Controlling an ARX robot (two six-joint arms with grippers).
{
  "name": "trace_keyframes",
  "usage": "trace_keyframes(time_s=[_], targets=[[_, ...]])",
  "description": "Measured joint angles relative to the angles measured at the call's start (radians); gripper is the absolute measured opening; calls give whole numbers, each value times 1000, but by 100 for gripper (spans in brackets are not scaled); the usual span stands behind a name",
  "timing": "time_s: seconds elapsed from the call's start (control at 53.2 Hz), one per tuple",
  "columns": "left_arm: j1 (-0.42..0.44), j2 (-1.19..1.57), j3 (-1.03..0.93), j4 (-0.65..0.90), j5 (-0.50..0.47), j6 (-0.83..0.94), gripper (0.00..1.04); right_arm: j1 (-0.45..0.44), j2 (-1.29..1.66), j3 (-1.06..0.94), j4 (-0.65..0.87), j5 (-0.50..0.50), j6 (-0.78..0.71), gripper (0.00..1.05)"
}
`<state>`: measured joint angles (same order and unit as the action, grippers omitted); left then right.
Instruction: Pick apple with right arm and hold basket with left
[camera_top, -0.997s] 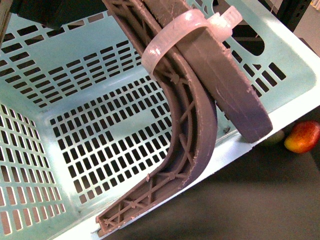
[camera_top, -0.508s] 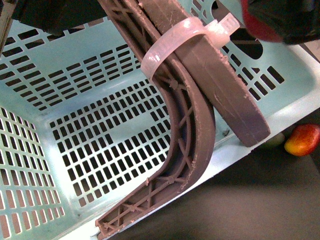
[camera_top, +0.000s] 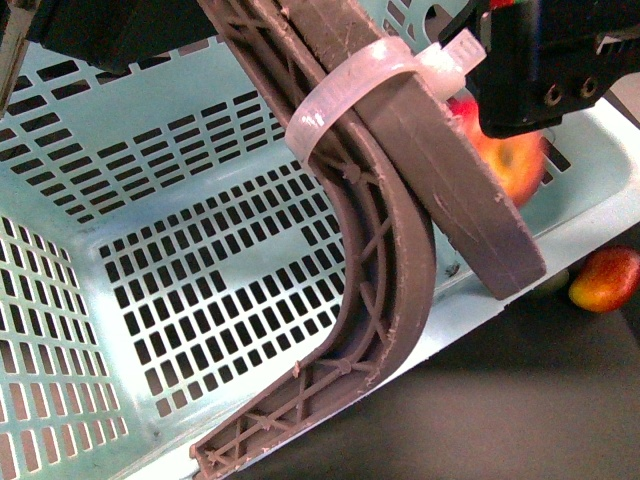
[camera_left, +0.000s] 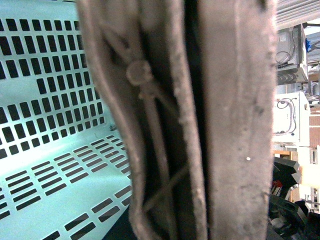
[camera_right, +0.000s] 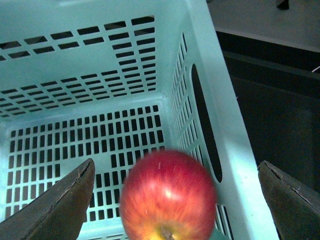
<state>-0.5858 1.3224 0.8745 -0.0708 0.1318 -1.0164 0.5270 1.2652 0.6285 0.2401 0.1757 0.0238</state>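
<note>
The large light turquoise plastic basket (camera_top: 260, 258) with slotted lattice walls fills most of your front view, tilted, with its rim over the dark bench (camera_top: 500, 420). Its two brown curved handles (camera_top: 395, 250) cross the opening side by side.

Part of your black left claw (camera_top: 110, 30) shows at the upper left corner. Its wrist camera is pressed close to the handles, but no fingers show, so you cannot tell whether it grips them.

Your black boxy right claw (camera_right: 175, 164) hangs over the basket's inside with its fingers (camera_right: 55, 210) spread wide. The round red apple (camera_right: 169, 197) with yellowish patches sits blurred between them, touching neither. It is just below the claw, over the basket floor near the side wall.

An oval red-orange fruit (camera_top: 605, 278) lies on the bench outside the rim. A white zip tie (camera_top: 340, 85) binds the handles together. A green fruit (camera_top: 552, 280) peeks out beside the red-orange one.
</note>
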Motion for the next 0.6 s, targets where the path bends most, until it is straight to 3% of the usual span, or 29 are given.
trace_keyframes(time_s=[0.226, 0.395, 0.602], targets=[[-1, 6, 0, 0, -1, 3, 15, -56, -89, -35, 1, 29, 27, 96], [0, 6, 0, 0, -5, 5, 15, -199, -271, -134, -53, 80, 68, 96], [-3, 6, 0, 0, 11, 1, 15, -212, -290, -139, -54, 76, 72, 96]])
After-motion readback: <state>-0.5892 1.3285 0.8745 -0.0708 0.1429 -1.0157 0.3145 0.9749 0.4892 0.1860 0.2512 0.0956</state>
